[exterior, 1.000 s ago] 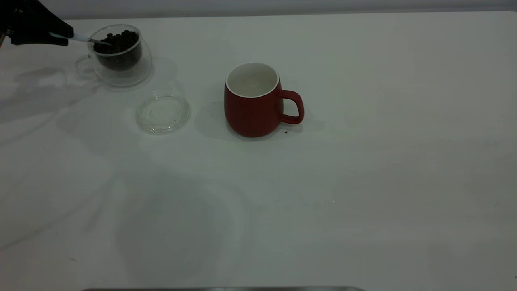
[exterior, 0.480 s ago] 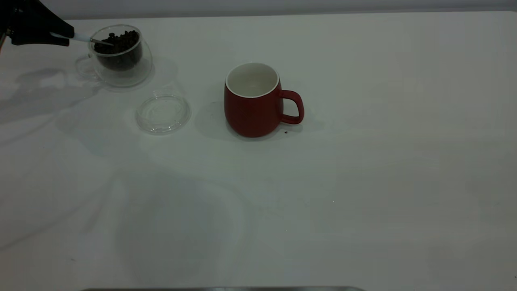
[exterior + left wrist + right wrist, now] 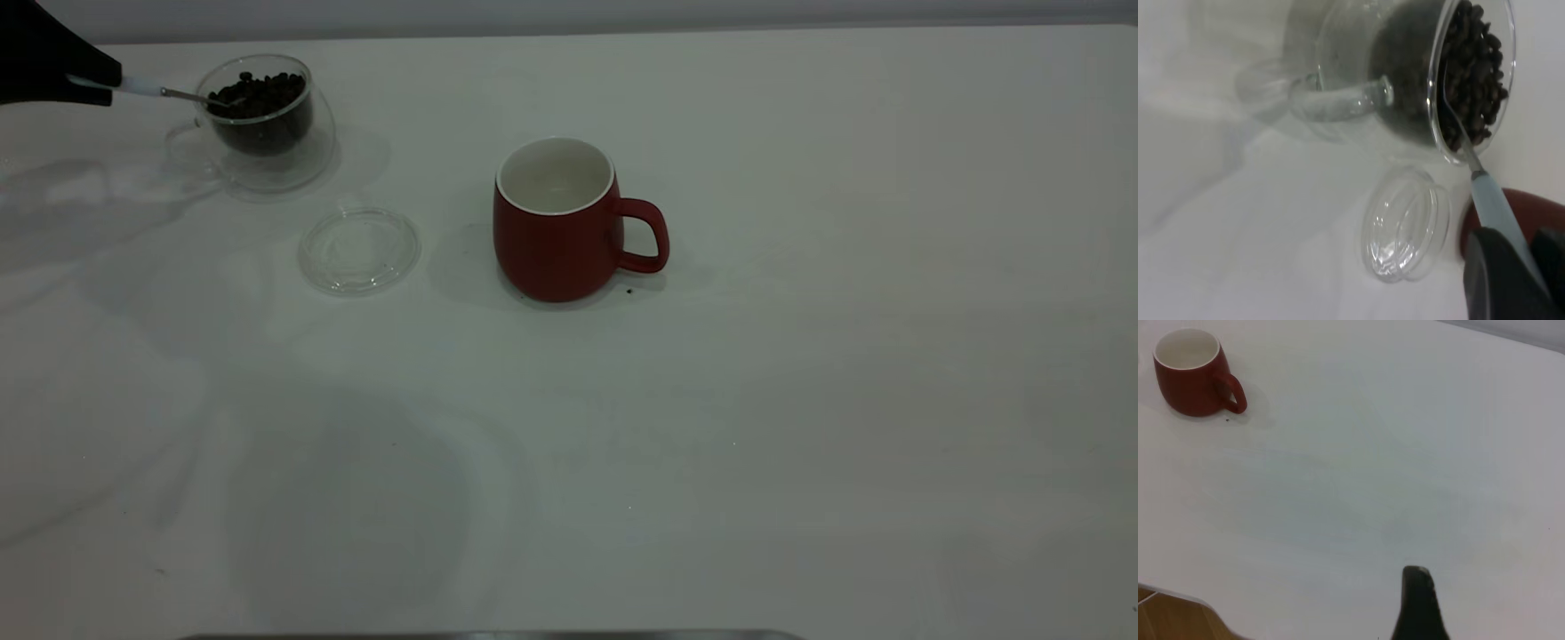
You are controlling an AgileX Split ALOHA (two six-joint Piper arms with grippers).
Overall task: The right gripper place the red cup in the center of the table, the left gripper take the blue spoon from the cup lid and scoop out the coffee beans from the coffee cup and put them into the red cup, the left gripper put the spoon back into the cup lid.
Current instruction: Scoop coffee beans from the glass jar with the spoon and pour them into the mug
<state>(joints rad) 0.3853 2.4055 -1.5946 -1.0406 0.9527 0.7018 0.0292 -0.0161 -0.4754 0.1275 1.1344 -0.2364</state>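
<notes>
Pale-blue-handled metal spoon (image 3: pixel 156 90) is clamped in the black left gripper (image 3: pixel 84 84) at the far left, its bowl among dark coffee beans (image 3: pixel 260 92) in the clear glass cup (image 3: pixel 267 124). Rightward lie the clear round lid (image 3: pixel 359 249) and the upright dark-red mug (image 3: pixel 556 222) on the white table (image 3: pixel 800 356). Whether the right gripper's fingers (image 3: pixel 1419 607) are parted is unclear.

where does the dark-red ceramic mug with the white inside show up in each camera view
Exterior view: the dark-red ceramic mug stands near the middle of the white table, handle toward the picture's right.
Left wrist view: only a red sliver shows at the frame edge, behind the left gripper that holds the pale-blue-handled spoon.
Right wrist view: whole mug in a far corner of the frame.
Shared landmark: the mug's red loop handle in the exterior and right wrist views.
</notes>
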